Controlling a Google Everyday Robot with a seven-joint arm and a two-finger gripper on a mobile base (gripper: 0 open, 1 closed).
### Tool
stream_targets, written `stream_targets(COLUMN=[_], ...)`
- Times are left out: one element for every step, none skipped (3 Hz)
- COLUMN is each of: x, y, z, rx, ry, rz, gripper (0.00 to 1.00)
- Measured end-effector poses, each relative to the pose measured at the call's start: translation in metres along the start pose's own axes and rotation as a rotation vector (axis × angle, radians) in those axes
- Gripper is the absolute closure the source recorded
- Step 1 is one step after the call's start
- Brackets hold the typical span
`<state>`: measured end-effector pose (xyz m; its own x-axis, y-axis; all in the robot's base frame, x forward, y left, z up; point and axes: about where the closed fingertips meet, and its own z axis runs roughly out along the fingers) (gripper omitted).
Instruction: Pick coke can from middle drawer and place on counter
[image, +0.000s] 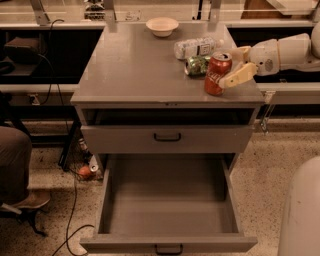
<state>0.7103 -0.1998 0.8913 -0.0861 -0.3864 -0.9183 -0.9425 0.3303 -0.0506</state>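
Here the gripper (228, 67) reaches in from the right and holds its two pale fingers open beside the coke can. The can stands a little tilted on the counter (135, 70), near the front right corner, just beside a green can (196, 65) and a plastic bottle (197, 48). Below, the middle drawer (167, 200) is pulled out.

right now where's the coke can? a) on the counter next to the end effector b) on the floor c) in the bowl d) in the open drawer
A: the coke can stands on the counter near its front right corner, with the end effector at its right side.
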Motion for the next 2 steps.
stream_targets(x=[0.000, 0.007], y=[-0.002, -0.006], z=[-0.018, -0.039], rx=[0.047, 0.116], ry=[-0.032, -0.053], rz=[-0.029, -0.039], gripper=[0.00, 0.00])
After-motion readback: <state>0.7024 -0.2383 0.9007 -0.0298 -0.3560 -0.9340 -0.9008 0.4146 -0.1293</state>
